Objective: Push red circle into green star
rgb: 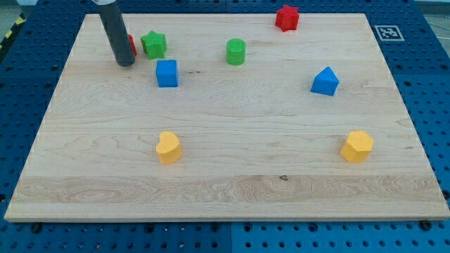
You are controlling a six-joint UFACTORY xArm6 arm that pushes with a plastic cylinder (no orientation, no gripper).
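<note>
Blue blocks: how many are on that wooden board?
2. The blue cube sits toward the view's upper left, just below the green star. The other blue block sits at the view's right. None seems hidden.

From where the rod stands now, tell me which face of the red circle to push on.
Push the red circle on its face toward the view's left. The green star lies just to its right, level with it. My tip already stands at that left side, hiding most of the circle.
</note>
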